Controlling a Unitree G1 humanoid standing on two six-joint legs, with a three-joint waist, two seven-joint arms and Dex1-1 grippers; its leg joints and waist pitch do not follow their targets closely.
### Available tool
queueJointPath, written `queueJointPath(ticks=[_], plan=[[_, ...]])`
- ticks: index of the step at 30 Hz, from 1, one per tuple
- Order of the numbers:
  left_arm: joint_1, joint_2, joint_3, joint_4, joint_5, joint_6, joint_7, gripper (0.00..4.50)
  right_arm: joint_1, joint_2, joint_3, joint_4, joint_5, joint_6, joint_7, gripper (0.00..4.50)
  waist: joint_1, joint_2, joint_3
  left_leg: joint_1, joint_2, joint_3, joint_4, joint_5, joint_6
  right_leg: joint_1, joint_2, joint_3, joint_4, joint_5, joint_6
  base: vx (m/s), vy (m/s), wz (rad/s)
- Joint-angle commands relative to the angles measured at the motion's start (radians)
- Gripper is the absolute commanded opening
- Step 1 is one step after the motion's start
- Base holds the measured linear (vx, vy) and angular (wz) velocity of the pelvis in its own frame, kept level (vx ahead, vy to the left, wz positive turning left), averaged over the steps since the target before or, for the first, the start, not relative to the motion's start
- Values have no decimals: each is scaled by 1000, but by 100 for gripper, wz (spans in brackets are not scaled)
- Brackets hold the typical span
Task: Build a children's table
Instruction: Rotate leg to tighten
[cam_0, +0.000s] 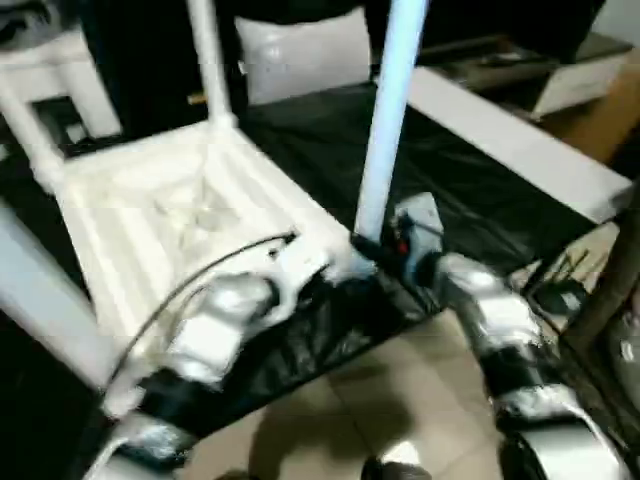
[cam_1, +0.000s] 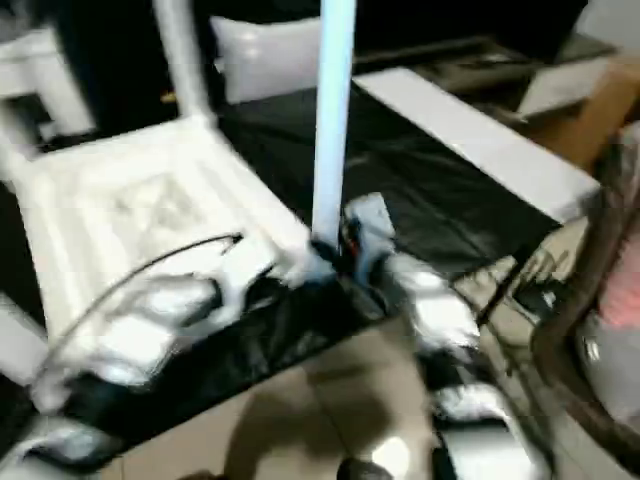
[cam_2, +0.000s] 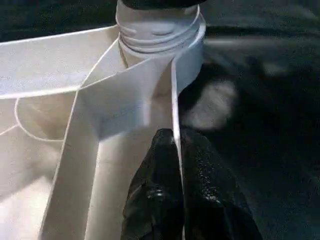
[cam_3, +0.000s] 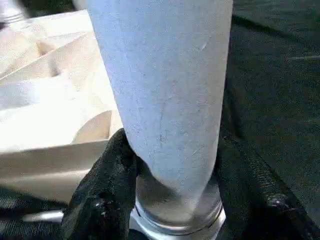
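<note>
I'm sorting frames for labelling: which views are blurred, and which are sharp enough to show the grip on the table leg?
Both eye views are motion-smeared, the right eye worse; the upright leg is streaked. The right wrist view is sharp: the right end effector clasps the leg. The left wrist view is sharp nearby, showing the left end effector pinching a tabletop rib, with soft background glare.

White ribbed table (cam_0: 180, 215), seemingly black sheet (cam_0: 470, 190)

The white plastic square table top (cam_0: 180, 215) lies underside-up on the black sheet (cam_0: 450, 190); a long white round leg (cam_0: 385, 130) stands at its near right corner, a grey pillow (cam_0: 300, 50) behind.
</note>
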Motion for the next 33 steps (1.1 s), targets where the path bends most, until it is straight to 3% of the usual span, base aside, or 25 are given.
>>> queueJointPath(ticks=[1,2,3,4,5,6,7,8,9,11,16,18,23,25,26,27,28,29,31,33], plan=[[-41,-69,-44,-67,-47,-67,-7,0,-28,58,23,37,36,-9,1,230,5,-18,-53,117,-71,2,126,-327,3,-111,-94,-1,-281,-1171,59,126,-34,-16],[-44,-64,-46,-68,-39,-66,-6,0,-27,58,25,36,29,-25,-2,251,0,-25,-58,17,-51,-24,72,-273,28,17,-135,15,-238,-1098,64,119,43,-39],[-46,-57,-47,-72,-24,-58,-1,0,-23,56,28,32,11,-43,-2,267,32,13,-91,-28,15,-63,-62,-244,28,86,-84,-3,-146,-642,20,119,43,-39],[-46,-50,-46,-74,-20,-54,-2,0,-18,52,29,25,3,-51,7,275,26,16,-94,-18,17,-61,-65,-237,37,69,-69,-9,-138,-512,-21,0,0,0],[-45,-43,-43,-74,-18,-52,-4,0,-11,47,29,16,0,-59,16,284,25,22,-96,-13,19,-54,-79,-207,48,74,-58,-5,-124,-310,-116,0,0,0],[-45,-43,-43,-74,-18,-52,-4,0,-11,47,29,16,0,-59,16,292,25,16,-87,-17,14,-45,-88,-239,65,73,-51,-2,-129,-292,-155,0,0,0],[-41,-34,-40,-76,-10,-48,-2,0,-3,39,28,4,-4,-77,20,301,22,9,-80,-10,5,-37,-83,-302,67,64,-47,-8,-146,-419,-132,0,0,0],[-38,-19,-42,-71,-4,-52,-5,0,9,24,32,-10,-4,-100,36,301,22,9,-80,-10,5,-37,-83,-302,67,64,-47,-8,-146,-419,-132,0,0,0],[-36,-11,-42,-68,-1,-56,-6,0,16,15,34,-20,-5,-114,44,321,25,14,-81,-8,4,-36,-81,-316,72,62,-56,-12,-163,-499,-94,0,0,0],[-33,17,-41,-56,4,-73,-17,0,43,-11,34,-57,8,-137,84,336,29,15,-85,-17,10,-39,-85,-288,79,67,-56,-12,-158,-465,-85,0,0,0],[-45,88,-20,-8,5,-137,-50,0,139,-84,32,-222,79,-101,236,377,43,11,-85,-19,12,-34,-89,-244,91,69,-49,-4,-148,-390,-106,0,0,0],[-63,144,4,38,5,-196,-63,0,207,-139,41,-320,102,-99,307,393,46,13,-84,-17,13,-33,-90,-238,94,66,-48,-3,-149,-403,-96,0,0,0],[-71,208,80,44,-60,-256,-108,0,291,-190,23,-447,160,-19,341,423,39,10,-82,-28,8,-34,-90,-228,78,71,-48,-11,-159,-451,-65,0,0,0],[-53,231,105,17,-95,-268,-146,0,319,-188,8,-489,167,-23,316,440,40,12,-85,-27,10,-34,-88,-205,75,68,-48,-8,-153,-423,-77,0,0,0],[-46,239,113,9,-107,-261,-157,43,329,-183,2,-504,158,-29,293,448,43,11,-85,-27,12,-33,-89,-193,75,67,-49,-5,-151,-404,-82,0,0,0],[-41,245,120,3,-116,-255,-166,43,337,-180,-2,-516,150,-33,273,448,42,10,-88,-29,15,-32,-90,-154,80,66,-46,-1,-137,-336,-112,0,0,0],[-33,249,131,-5,-127,-255,-169,54,341,-178,-2,-526,147,-19,260,449,41,10,-89,-30,15,-32,-90,-148,82,66,-45,-1,-134,-325,-119,0,0,0],[-17,253,154,-20,-149,-258,-162,54,349,-167,-8,-551,131,12,208,449,43,7,-84,-29,14,-28,-89,-147,86,61,-45,0,-138,-333,-124,0,0,0],[12,244,196,-51,-186,-291,-129,82,353,-156,-7,-586,90,95,119,450,46,14,-89,-33,15,-28,-87,-94,84,62,-43,2,-128,-275,-149,0,0,0],[56,210,244,-100,-201,-303,-41,96,364,-154,16,-635,31,194,41,450,45,15,-85,-32,18,-27,-86,-84,84,58,-36,2,-124,-243,-167,0,0,0]])
